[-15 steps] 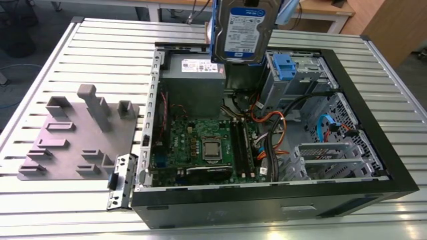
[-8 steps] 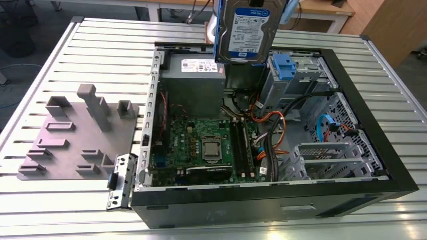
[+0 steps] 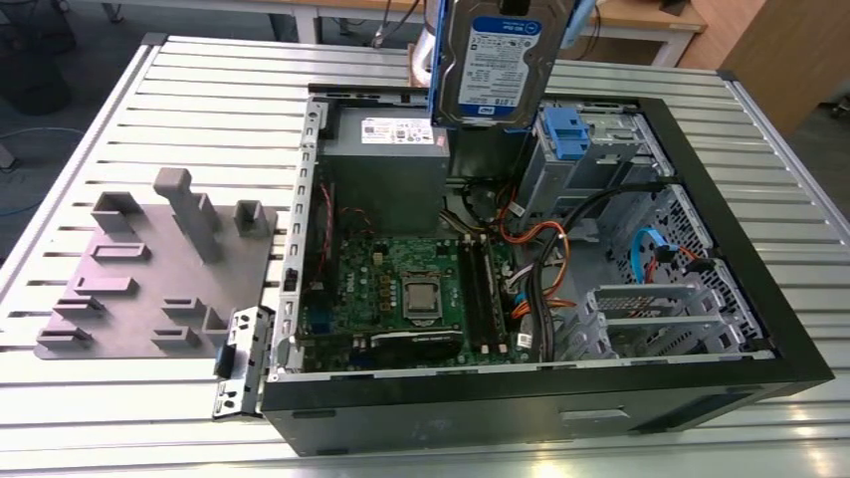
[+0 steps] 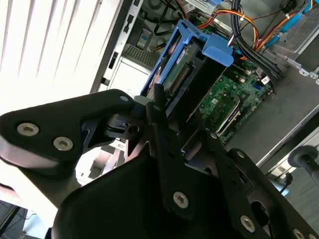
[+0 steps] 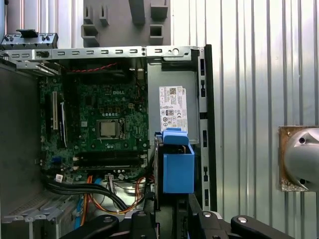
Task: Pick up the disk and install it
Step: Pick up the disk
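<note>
High over the open tower case, the disk hangs on edge, label facing the exterior view and blue carrier frame wrapping its sides. The gripper has its jaws clamped on the drive's flat faces. That looks like a hold chosen to keep the narrow end free and pointing down at the chassis. Directly beneath sit the grey power-supply box and, just beside it, a drive cage with a blue carrier. Deeper in the case lie the green motherboard and a tangle of cables. A grey fixture plate rests on the slatted table, well apart from the drive.
</note>
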Robot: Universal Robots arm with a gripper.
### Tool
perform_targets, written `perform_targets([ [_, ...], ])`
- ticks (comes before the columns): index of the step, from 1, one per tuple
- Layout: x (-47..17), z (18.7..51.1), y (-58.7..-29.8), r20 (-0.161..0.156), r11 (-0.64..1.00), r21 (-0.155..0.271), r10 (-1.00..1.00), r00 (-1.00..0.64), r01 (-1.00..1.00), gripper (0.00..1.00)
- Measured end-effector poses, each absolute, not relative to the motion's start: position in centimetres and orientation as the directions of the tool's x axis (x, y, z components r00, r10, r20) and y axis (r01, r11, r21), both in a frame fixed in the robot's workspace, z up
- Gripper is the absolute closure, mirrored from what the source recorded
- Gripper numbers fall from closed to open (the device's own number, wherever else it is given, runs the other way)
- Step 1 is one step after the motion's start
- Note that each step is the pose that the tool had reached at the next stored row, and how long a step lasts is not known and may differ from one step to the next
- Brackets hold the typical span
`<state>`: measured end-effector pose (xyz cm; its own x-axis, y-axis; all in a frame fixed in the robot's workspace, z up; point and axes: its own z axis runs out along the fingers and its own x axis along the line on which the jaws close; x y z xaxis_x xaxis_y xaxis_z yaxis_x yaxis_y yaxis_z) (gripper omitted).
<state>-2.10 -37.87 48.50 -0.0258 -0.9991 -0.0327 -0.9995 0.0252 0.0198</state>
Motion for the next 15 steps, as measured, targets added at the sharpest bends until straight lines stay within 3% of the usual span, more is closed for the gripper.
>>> perform_targets([
  [15,-2.1,48.5,-38.31,-0.032,0.025,0.02,-0.999,-0.026,-0.999,0.65],
])
